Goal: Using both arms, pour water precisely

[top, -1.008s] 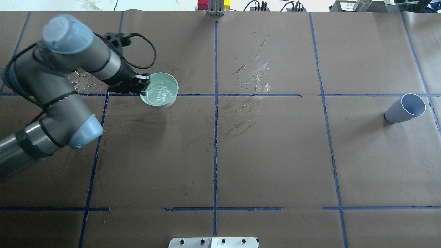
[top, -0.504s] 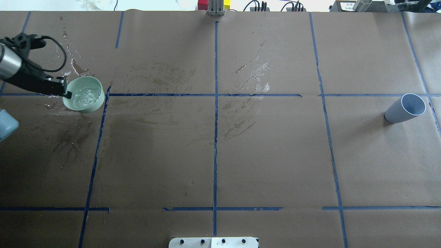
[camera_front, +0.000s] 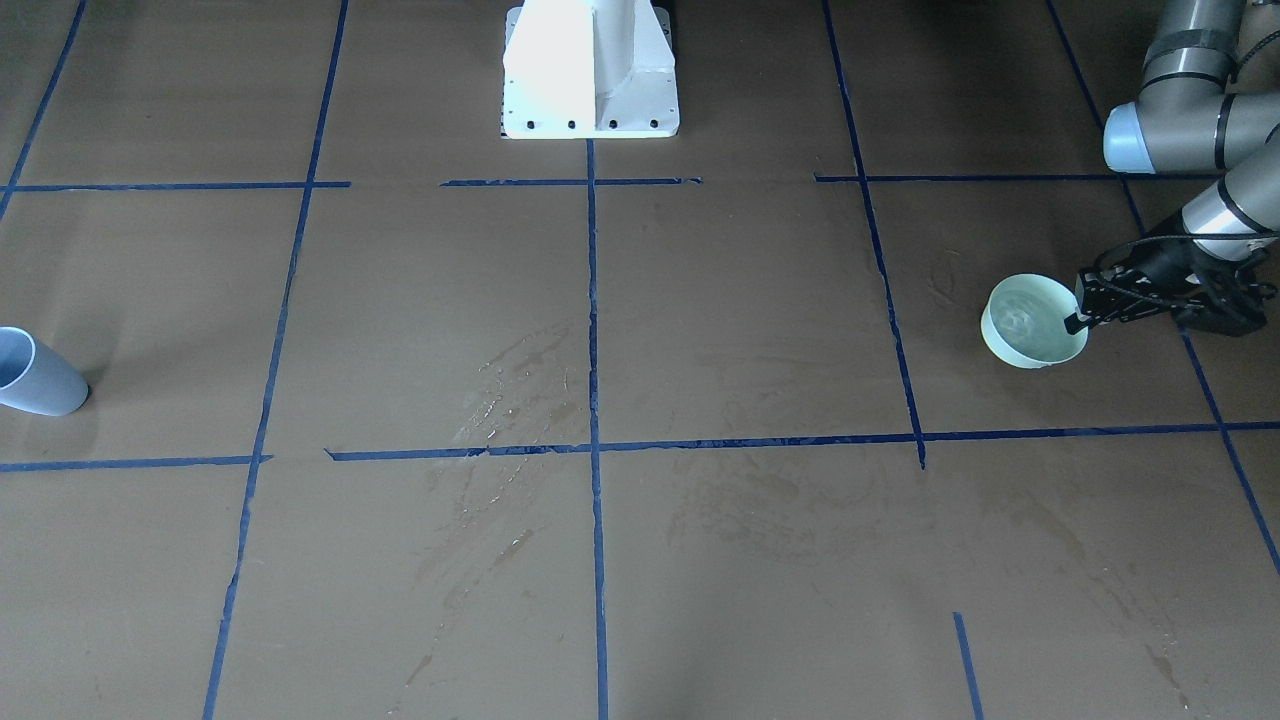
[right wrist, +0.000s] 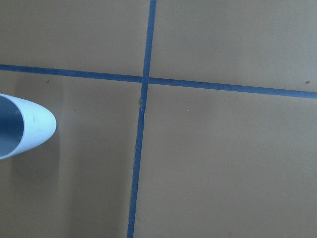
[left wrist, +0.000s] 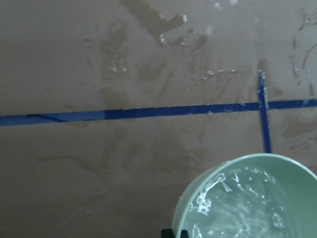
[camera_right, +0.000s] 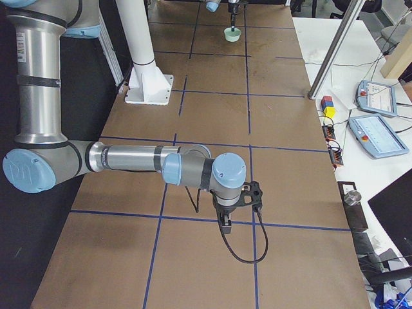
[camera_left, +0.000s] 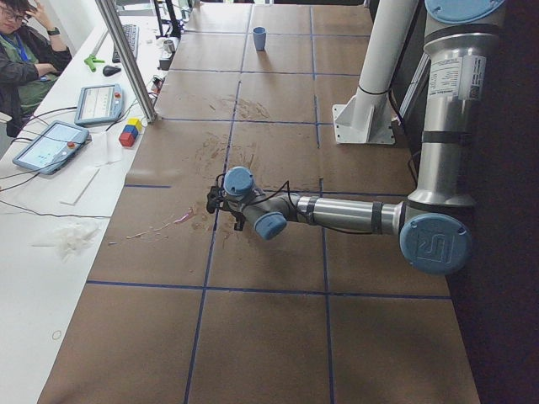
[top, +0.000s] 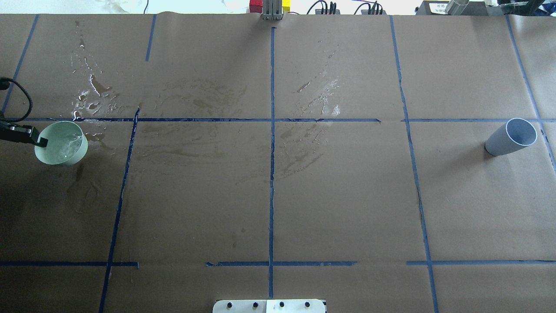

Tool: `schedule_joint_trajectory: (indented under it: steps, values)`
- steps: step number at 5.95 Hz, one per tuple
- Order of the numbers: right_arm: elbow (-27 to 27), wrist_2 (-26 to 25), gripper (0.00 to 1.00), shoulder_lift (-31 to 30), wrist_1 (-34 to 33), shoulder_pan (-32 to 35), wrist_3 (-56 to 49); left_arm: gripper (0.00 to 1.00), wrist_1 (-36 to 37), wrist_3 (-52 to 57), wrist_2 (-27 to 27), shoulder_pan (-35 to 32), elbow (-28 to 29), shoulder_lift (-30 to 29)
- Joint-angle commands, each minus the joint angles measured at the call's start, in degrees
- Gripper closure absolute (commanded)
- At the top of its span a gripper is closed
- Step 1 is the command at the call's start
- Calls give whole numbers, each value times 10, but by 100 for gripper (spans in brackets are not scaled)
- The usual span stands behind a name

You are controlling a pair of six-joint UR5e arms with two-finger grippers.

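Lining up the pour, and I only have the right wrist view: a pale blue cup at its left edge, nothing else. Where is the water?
Observer: In a green cup at the overhead view's left edge; the water looks rippled.
Operator: Is anything holding that cup?
Observer: Yes, the left gripper pinches its rim, one finger inside.
Operator: Any spills near it?
Observer: Yes, wet splashes glisten on the brown paper just beyond the cup.

The left gripper (top: 42, 141) carried the cup (top: 61, 150) and its water (top: 65, 145) far to the left, over the blue line (top: 126, 165), and a bit nearer the robot. The arm (camera_front: 1215, 205) slid almost out of the overhead view.
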Motion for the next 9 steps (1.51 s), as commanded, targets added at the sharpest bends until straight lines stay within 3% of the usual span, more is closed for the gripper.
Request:
schedule_joint_trajectory:
  steps: [1,3,4,5,7,9]
  values:
    - [0,0,0,3,0,0,0,100,-59,-4,0,0,41,8]
    - [0,0,0,3,0,0,0,99,-59,-3,-2,1,53,7]
    - [0,0,0,3,0,0,0,93,-59,-3,-4,2,54,7]
    - [-1,0,0,3,0,0,0,70,-58,-3,-4,2,54,6]
    - [0,1,0,3,0,-4,1,0,-61,-2,-1,2,48,7]
    - [1,2,0,3,1,-4,-1,0,-54,8,-3,-31,45,4]
